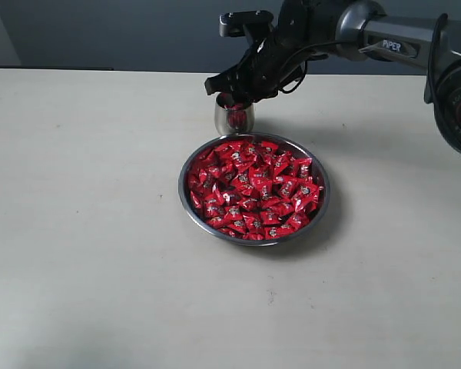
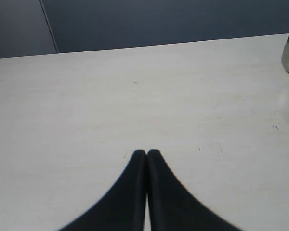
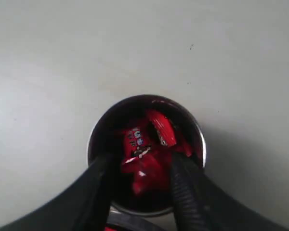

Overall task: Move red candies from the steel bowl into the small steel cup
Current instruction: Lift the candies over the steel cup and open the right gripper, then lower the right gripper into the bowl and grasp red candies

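Exterior view: steel bowl [image 1: 182, 192] nearest, heaped with red candies [image 1: 253, 188]; bulk untransferred. Just behind, small steel cup [image 1: 234, 121] holds few. Right end effector [image 1: 235, 97] over cup mouth, jaws apart, gripping nothing. Left end effector [image 2: 147, 154] closed, empty.

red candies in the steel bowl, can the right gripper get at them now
Probably yes: the right gripper hangs open over the small steel cup, and the steel bowl just beside it leaves its red candies uncovered.
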Action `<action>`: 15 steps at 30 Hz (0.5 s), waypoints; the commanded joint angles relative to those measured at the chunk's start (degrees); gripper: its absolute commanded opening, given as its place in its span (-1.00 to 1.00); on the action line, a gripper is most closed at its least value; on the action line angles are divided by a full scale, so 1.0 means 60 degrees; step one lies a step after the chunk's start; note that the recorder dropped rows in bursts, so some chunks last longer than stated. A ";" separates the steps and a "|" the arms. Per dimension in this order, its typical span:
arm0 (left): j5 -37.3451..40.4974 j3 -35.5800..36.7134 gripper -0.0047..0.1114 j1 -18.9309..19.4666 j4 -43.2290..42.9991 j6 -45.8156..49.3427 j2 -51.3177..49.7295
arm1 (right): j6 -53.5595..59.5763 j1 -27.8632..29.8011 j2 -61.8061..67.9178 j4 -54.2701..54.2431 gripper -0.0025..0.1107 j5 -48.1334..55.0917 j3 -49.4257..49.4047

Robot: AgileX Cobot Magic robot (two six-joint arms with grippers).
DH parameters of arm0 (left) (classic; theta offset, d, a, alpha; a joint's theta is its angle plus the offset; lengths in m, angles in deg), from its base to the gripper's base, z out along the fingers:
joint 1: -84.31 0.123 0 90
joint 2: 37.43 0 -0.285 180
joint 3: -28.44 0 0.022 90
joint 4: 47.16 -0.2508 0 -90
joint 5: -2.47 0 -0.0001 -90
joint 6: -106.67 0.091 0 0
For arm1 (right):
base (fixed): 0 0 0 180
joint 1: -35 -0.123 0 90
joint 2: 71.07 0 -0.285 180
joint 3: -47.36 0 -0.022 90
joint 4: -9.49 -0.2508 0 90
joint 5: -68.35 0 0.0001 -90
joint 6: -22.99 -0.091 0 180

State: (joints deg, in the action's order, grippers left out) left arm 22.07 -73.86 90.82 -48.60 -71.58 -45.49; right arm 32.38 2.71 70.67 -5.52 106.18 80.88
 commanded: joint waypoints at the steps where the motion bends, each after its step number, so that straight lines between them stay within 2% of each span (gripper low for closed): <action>1: -0.0047 -0.0079 -0.91 -0.0052 -0.0019 -0.0011 0.0046 | 0.0003 0.0047 -0.0520 0.0086 -0.26 0.0075 0.0080; 5: -0.0047 -0.0079 -0.91 -0.0052 -0.0019 -0.0011 0.0046 | 0.0003 0.0047 -0.0977 0.0086 -0.26 0.0807 0.0080; 12: -0.0047 -0.0079 -0.91 -0.0052 -0.0019 -0.0011 0.0046 | 0.0223 -0.0083 -0.1363 0.0138 -0.26 0.3119 -0.0011; 15: -0.0047 -0.0079 -0.91 -0.0052 -0.0019 -0.0011 0.0046 | 0.0415 -0.0370 -0.1404 0.0170 -0.26 0.3302 -0.0411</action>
State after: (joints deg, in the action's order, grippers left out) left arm 22.07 -73.86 90.82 -48.60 -71.58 -45.49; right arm 33.31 1.95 62.97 -5.10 123.90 80.20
